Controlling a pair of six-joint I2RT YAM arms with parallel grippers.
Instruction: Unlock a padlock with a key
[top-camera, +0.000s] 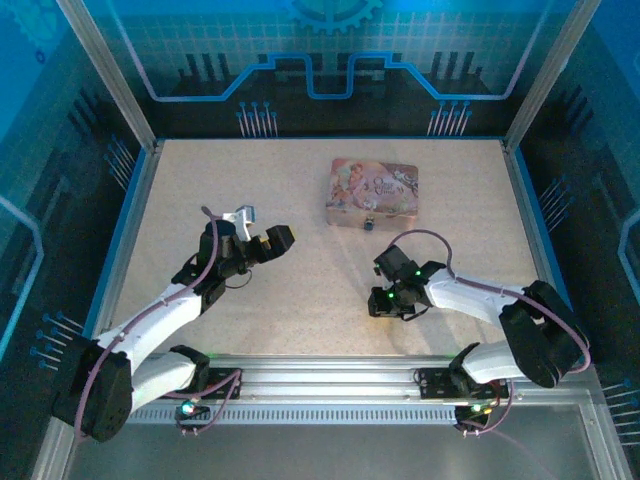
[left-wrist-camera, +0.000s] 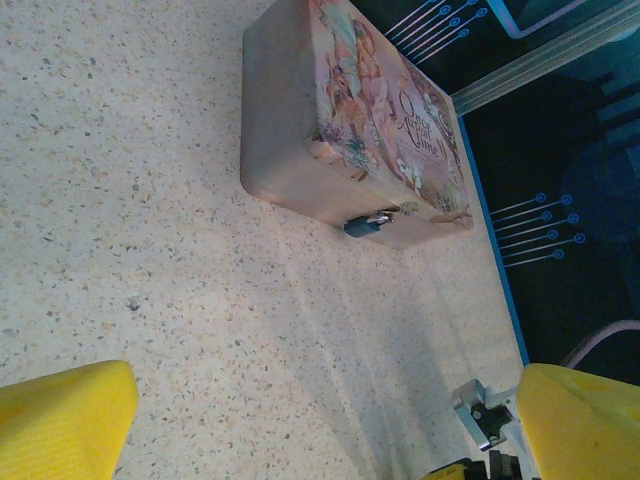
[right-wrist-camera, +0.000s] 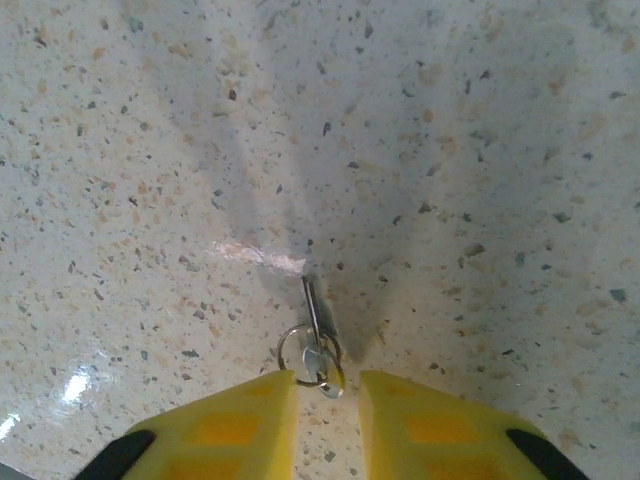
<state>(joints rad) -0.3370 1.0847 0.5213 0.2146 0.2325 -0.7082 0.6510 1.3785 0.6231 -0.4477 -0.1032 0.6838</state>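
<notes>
Key (right-wrist-camera: 312, 305) lying flat on the table (right-wrist-camera: 500, 150) between your right gripper's (right-wrist-camera: 328, 380) slightly parted, empty fingers could skid away as you close; left gripper (left-wrist-camera: 325, 390) gapes empty toward padlock (left-wrist-camera: 366, 224).

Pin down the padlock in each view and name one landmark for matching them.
Top external: padlock near centre, on the near side of the pink tin.
Left wrist: padlock mid-frame, low on the pink tin.
Right wrist: the key, low centre on the speckled table.
Landmark: pink tin; speckled table throughout.
</notes>
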